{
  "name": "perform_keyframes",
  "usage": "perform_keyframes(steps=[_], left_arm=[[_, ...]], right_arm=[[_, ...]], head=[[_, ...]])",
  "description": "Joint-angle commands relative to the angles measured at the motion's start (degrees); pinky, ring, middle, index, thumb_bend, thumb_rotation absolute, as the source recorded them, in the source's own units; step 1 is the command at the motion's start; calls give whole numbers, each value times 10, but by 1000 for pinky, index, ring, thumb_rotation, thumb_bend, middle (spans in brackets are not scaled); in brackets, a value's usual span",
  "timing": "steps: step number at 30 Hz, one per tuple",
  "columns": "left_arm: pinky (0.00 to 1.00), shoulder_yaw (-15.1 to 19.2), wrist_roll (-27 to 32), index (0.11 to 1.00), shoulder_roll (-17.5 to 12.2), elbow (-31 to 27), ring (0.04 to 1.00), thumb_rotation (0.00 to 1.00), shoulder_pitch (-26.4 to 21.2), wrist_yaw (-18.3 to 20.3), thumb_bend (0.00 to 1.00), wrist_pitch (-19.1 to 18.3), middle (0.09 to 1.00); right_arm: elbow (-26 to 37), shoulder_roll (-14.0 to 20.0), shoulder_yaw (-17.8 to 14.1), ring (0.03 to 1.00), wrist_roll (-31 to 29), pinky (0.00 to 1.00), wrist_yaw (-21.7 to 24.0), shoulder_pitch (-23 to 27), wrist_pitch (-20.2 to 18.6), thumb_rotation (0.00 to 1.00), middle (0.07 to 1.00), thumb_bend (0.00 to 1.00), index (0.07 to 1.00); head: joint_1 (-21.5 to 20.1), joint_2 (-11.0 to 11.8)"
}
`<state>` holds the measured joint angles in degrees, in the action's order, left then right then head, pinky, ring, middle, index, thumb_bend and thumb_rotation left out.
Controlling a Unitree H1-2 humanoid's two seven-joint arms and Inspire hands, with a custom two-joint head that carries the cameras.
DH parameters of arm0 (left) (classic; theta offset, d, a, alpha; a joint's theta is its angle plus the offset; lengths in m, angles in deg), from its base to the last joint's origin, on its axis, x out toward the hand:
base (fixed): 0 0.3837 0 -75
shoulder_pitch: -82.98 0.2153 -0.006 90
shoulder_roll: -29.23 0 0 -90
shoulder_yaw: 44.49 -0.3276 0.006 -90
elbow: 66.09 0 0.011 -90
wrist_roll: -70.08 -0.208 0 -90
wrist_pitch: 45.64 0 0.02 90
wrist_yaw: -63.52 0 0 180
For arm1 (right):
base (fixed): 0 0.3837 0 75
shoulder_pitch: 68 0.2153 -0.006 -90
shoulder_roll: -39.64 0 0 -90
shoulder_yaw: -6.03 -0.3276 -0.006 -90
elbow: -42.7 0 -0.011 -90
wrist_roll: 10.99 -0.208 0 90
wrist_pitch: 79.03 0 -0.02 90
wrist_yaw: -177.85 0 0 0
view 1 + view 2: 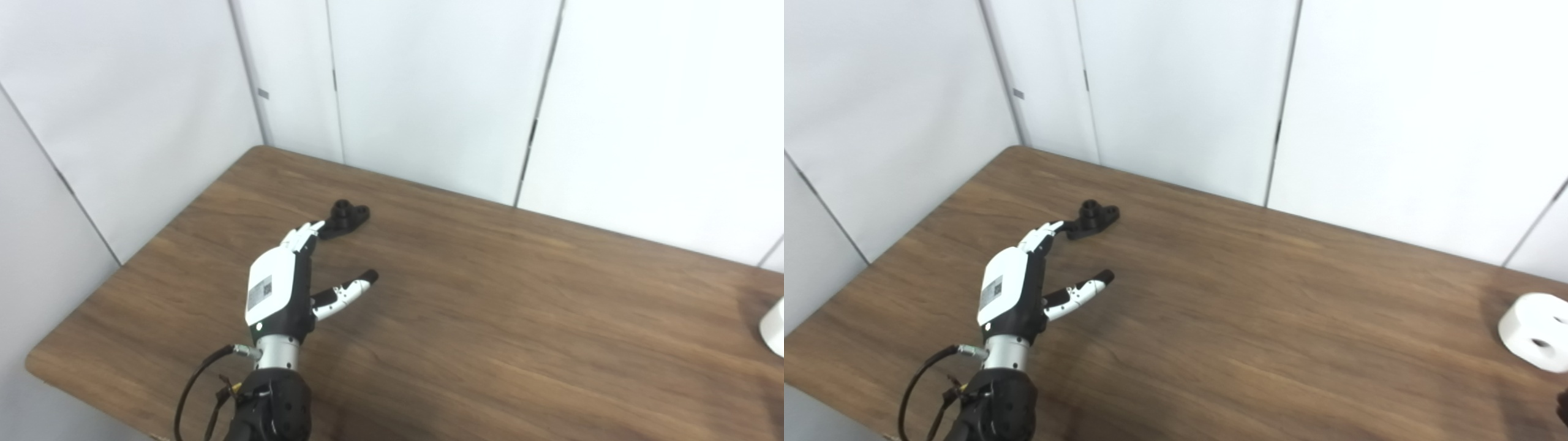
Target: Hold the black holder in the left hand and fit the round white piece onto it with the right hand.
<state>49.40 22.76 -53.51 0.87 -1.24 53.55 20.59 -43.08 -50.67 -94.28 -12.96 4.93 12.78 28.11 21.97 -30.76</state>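
The black holder (345, 218) lies flat on the brown table (490, 294), toward the far left. My left hand (288, 278) reaches toward it from the near side, open, with its fingertips (311, 229) just short of the holder's near end and the thumb spread to the right. The round white piece (1536, 331), a thick disc with holes, rests at the table's right side; only its edge (775, 324) shows in the left eye view. A dark sliver at the bottom right corner (1563, 409) may be my right hand, too little to judge.
White wall panels (429, 92) stand close behind the table's far edge and along its left side. The left arm's black cable (190, 386) loops near the wrist over the table's front left corner.
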Motion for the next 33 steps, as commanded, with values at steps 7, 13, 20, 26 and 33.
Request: perform_keyframes(steps=[7, 13, 20, 26, 33], left_arm=[[911, 13, -33, 804, -31, 51, 921, 499, -65, -14, 773, -7, 906], [922, 26, -33, 800, -50, 99, 923, 510, -102, -14, 771, -24, 902], [930, 42, -43, 800, -64, 149, 920, 506, -137, -7, 770, -31, 900], [959, 68, -67, 793, -58, 186, 927, 498, -169, 10, 766, -31, 893], [964, 82, -73, 787, -62, 226, 928, 466, -195, 18, 769, -31, 895]], right_arm=[[-16, -24, 16, 957, -8, 1000, -3, -26, -10, 1000, 943, 721, 930], [-13, -23, 20, 971, -39, 1000, 8, -28, -18, 1000, 956, 725, 946], [-11, -24, 20, 974, -54, 1000, 13, -28, -26, 1000, 957, 737, 947], [-11, -22, 21, 969, -50, 1000, 14, -30, -24, 1000, 959, 741, 948], [-4, -25, 20, 981, -50, 1000, 12, -33, -30, 1000, 960, 714, 952]], head=[[-2, -2], [-3, -3], [-5, -3], [-7, -4], [-7, -5]])
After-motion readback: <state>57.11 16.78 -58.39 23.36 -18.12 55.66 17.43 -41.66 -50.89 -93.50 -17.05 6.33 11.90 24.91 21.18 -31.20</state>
